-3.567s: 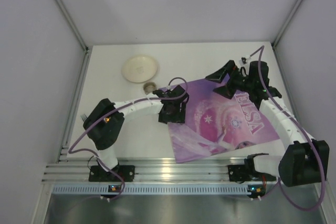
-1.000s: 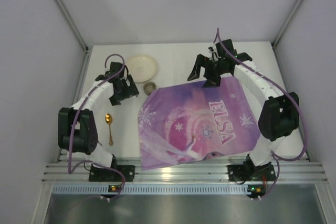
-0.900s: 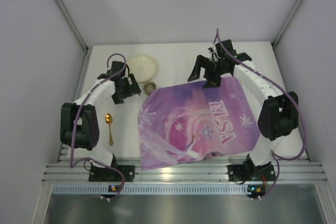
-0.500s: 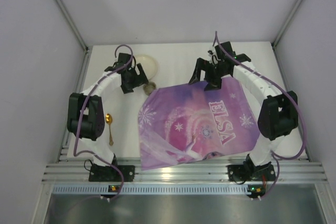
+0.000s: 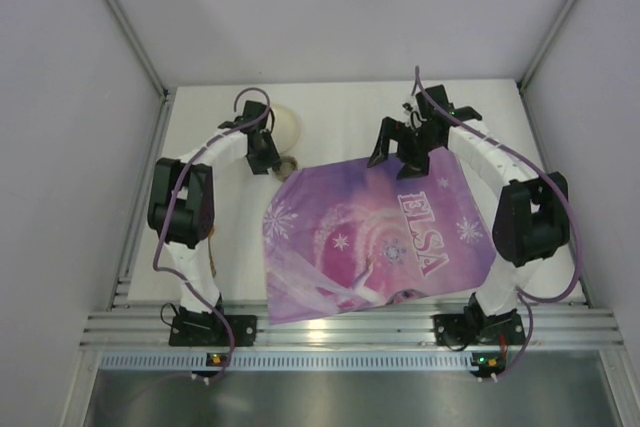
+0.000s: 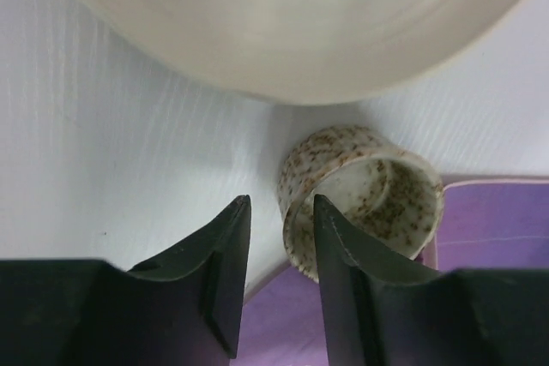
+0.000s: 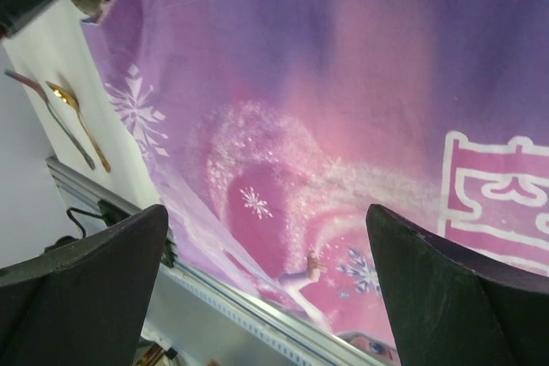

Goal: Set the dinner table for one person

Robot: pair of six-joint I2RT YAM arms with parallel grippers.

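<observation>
The white dinner table [image 5: 340,107] carries a purple ELSA placemat [image 5: 375,232] lying flat in the middle. A cream plate [image 5: 287,124] sits at the back left, with a small speckled cup [image 5: 288,164] beside the placemat's far left corner. My left gripper [image 5: 267,157] hovers right at the cup [image 6: 360,199], below the plate [image 6: 292,32]. Its fingers [image 6: 225,246] stand a little apart, with one finger over the cup's wall and nothing gripped. My right gripper [image 5: 397,159] is wide open and empty above the placemat's far edge [image 7: 326,126].
A gold spoon [image 7: 79,123] and a dark utensil [image 7: 47,115] lie on the table left of the placemat; the left arm hides them in the top view. The ribbed aluminium rail [image 5: 330,329] runs along the near edge. Grey walls close in on three sides.
My left arm has swung right from the table's left side to the cup and plate. The right gripper has shifted slightly. The placemat, crumpled earlier, has lain flat for the last second.
</observation>
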